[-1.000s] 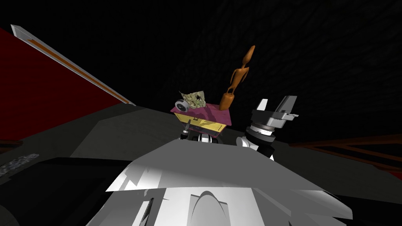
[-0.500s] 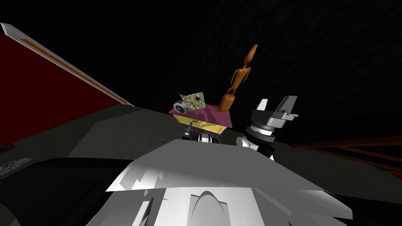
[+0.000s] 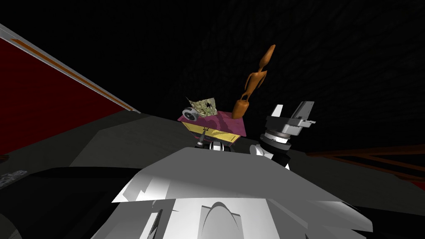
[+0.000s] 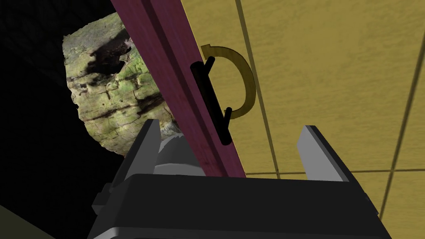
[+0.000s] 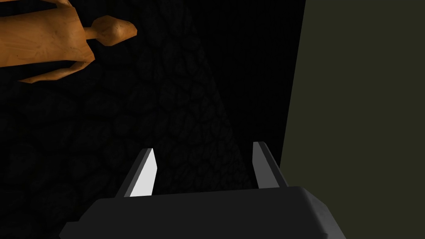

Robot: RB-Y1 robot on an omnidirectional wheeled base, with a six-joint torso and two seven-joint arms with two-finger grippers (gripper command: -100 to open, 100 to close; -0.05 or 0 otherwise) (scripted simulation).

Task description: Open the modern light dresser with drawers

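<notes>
The dresser (image 3: pixel 226 122) has a magenta top and yellow drawer fronts (image 4: pixel 332 83). A black bar handle (image 4: pixel 211 101) sits on the top drawer, just under the magenta top edge (image 4: pixel 166 62). My left gripper (image 4: pixel 232 141) is open right at the drawer front, and the handle's near end lies between its fingers without touching either one. In the head view the left gripper (image 3: pixel 203 137) shows small against the yellow front. My right gripper (image 3: pixel 290 111) is raised to the right of the dresser, open and holding nothing (image 5: pixel 205 168).
On the dresser top stand a tall orange figurine (image 3: pixel 253 81), a mottled green mask-like piece (image 4: pixel 108 95) and a small white round object (image 3: pixel 190 113). A red surface with a grey strip (image 3: pixel 50 95) lies to the left, brown rails (image 3: pixel 373 155) to the right.
The whole head view has shifted a little, so I have moved. My left hand has edged closer to the drawer front. The right arm holds its pose.
</notes>
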